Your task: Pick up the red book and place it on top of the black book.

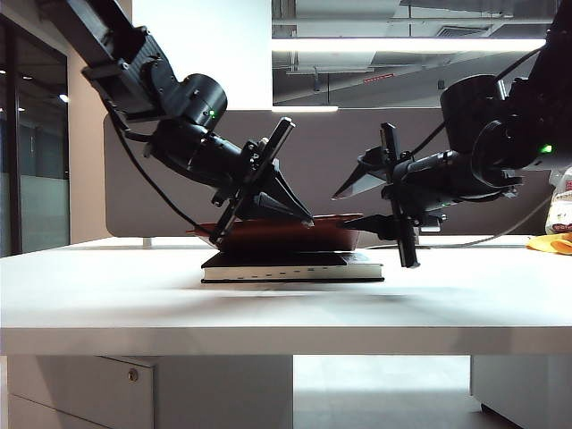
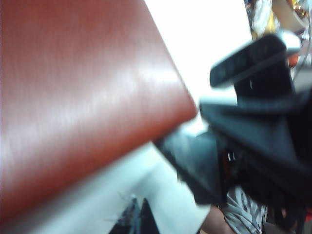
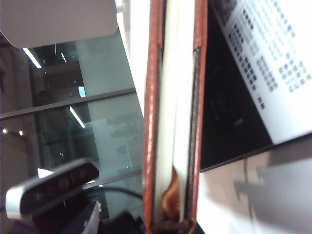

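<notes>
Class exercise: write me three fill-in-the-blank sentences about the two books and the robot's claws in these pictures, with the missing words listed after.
1. The red book is above the ____ book.
2. Both books are over a ____ table.
3. The right claw meets the red book at its ____ end in the exterior view; the left claw is over the book's middle.

Missing words: black; white; right

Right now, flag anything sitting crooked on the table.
The red book lies tilted over the black book, its right end raised rather than flat. The right tool is at that raised end, the left tool above the middle.
</notes>
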You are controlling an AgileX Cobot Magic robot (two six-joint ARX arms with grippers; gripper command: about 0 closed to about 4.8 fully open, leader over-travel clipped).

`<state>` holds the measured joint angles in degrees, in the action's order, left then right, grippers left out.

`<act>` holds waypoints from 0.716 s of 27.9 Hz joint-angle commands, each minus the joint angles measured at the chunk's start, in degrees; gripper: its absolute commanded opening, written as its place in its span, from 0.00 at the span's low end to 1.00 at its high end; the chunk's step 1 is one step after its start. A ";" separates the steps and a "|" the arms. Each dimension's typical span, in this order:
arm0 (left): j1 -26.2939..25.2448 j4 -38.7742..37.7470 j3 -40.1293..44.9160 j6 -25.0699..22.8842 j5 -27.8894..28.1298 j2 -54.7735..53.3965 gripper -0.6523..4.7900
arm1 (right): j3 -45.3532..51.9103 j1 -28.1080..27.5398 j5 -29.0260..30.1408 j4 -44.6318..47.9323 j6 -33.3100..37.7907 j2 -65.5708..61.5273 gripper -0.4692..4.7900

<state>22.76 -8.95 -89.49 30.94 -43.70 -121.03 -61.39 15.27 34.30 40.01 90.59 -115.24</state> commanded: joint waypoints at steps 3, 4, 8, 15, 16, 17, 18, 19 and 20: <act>0.02 -3.02 -2.93 0.17 -0.02 -1.64 0.11 | -0.44 0.52 0.37 2.23 0.07 0.57 0.49; 0.02 -2.97 -2.95 0.17 0.04 -1.84 0.11 | -0.44 0.52 0.33 2.25 0.09 0.57 0.49; 0.02 -2.84 -3.02 0.15 0.39 -2.21 0.11 | -0.46 0.52 -0.15 2.21 0.07 0.57 0.49; 0.46 -2.95 -5.75 0.61 0.00 -4.00 0.11 | -0.46 0.50 0.35 2.27 0.09 0.59 0.49; 0.81 -3.43 -7.13 0.66 -0.04 -4.72 0.11 | -0.46 0.50 0.68 2.25 0.07 0.57 0.49; 1.01 -3.74 -8.09 0.61 -0.07 -5.18 0.11 | -0.46 0.50 0.87 2.25 0.09 0.59 0.49; 1.33 -4.39 -9.49 0.61 -0.07 -5.88 0.11 | -0.46 0.50 1.31 2.32 0.26 0.59 0.49; 1.51 -4.59 -10.14 0.66 -0.24 -6.29 0.11 | -0.44 0.50 1.79 2.29 0.68 0.59 0.49; 1.68 -5.07 -10.73 0.66 -0.04 -6.86 0.11 | -0.44 0.44 1.99 2.29 0.74 0.59 0.49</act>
<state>24.51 -13.58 -99.85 31.59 -43.51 -127.59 -61.36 15.73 35.29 39.99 91.00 -115.24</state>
